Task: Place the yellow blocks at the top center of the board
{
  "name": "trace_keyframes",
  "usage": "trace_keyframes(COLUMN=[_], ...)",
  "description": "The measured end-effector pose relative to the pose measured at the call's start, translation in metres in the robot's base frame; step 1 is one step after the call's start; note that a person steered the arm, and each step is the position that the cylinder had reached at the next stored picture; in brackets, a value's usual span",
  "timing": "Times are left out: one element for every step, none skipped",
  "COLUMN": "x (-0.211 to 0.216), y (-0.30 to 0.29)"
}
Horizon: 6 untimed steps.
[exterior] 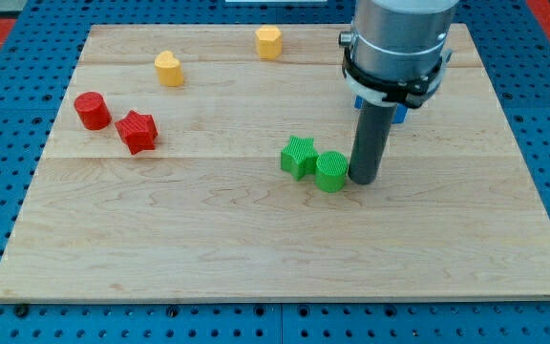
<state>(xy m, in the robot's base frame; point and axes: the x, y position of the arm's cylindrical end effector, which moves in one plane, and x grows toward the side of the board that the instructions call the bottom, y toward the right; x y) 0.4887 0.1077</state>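
Observation:
Two yellow blocks lie near the view's top. A yellow hexagonal block (268, 42) is at the top centre, and a yellow heart-shaped block (169, 68) sits to its left and a little lower. My tip (364, 179) rests on the board in the middle, touching or nearly touching the right side of a green cylinder (331, 171). The tip is far below and to the right of both yellow blocks.
A green star block (299, 157) touches the green cylinder's left side. A red cylinder (92, 110) and a red star block (137, 131) sit at the left. A blue block (400, 114) shows partly behind the arm's body. The wooden board (256, 258) ends at a blue pegboard.

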Motion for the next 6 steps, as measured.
trace_keyframes(x=[-0.033, -0.113, -0.167, -0.140, -0.173, -0.191], y=[0.014, -0.037, -0.101, -0.200, -0.257, -0.259])
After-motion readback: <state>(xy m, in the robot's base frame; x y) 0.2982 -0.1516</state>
